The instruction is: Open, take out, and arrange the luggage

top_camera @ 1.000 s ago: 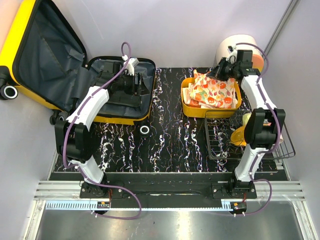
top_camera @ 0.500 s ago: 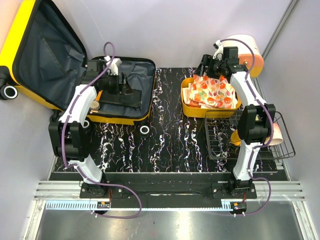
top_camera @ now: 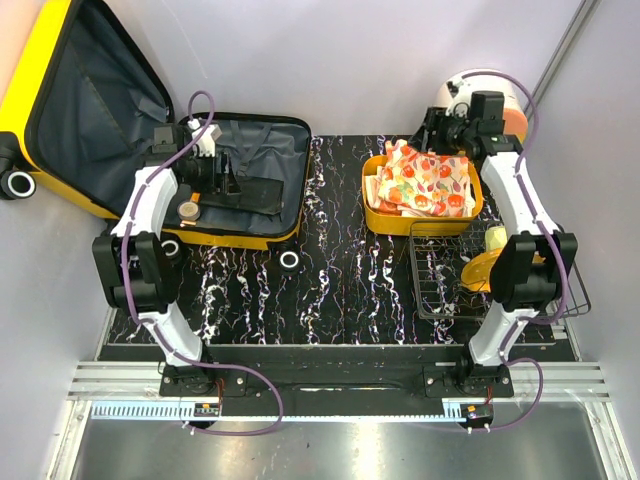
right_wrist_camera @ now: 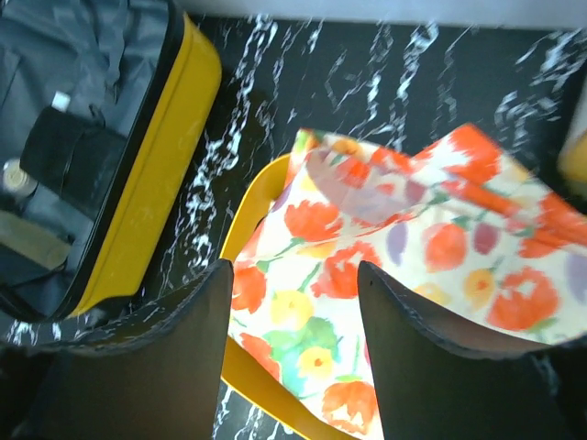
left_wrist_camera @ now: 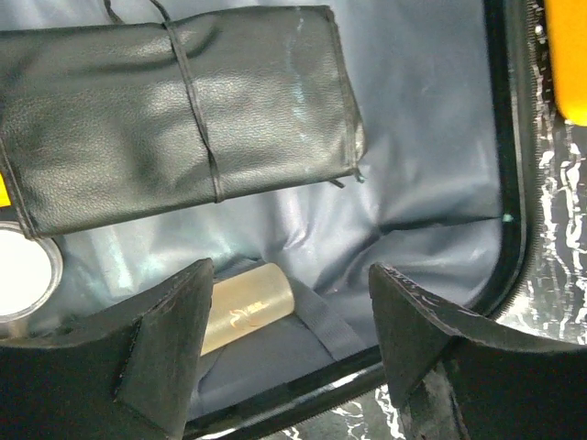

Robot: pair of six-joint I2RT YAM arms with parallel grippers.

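Your luggage (top_camera: 262,150) lies open at the table's far left; the left gripper (left_wrist_camera: 289,275), jaws apart, has shifted left inside it. Your right gripper (right_wrist_camera: 293,270) has released the floral cloth (right_wrist_camera: 413,211), jaws spread. A finger half-hides a pale tube (left_wrist_camera: 252,307).

- We see the large glossy yellow hard-shell suitcase (top_camera: 225,238) lying open at about 10 o'clock on the black marbled tabletop (top_camera: 340,280), in the far left corner.
- Its base half (top_camera: 285,160) rests flat with the cavity facing up, black rim all round.
- Its lid (top_camera: 40,75) is swung wide toward 10 o'clock, tilted up and hanging past the table edge.
- Dark grey fabric lining (left_wrist_camera: 431,137) covers both halves, creased and loose in the lid.
- One black-and-white wheel (top_camera: 289,260) shows at the base's 5 o'clock corner; another (top_camera: 18,183) sits at the lid's 8 o'clock corner.
- From the right wrist we see the yellow side wall (right_wrist_camera: 156,174), smooth and shiny.
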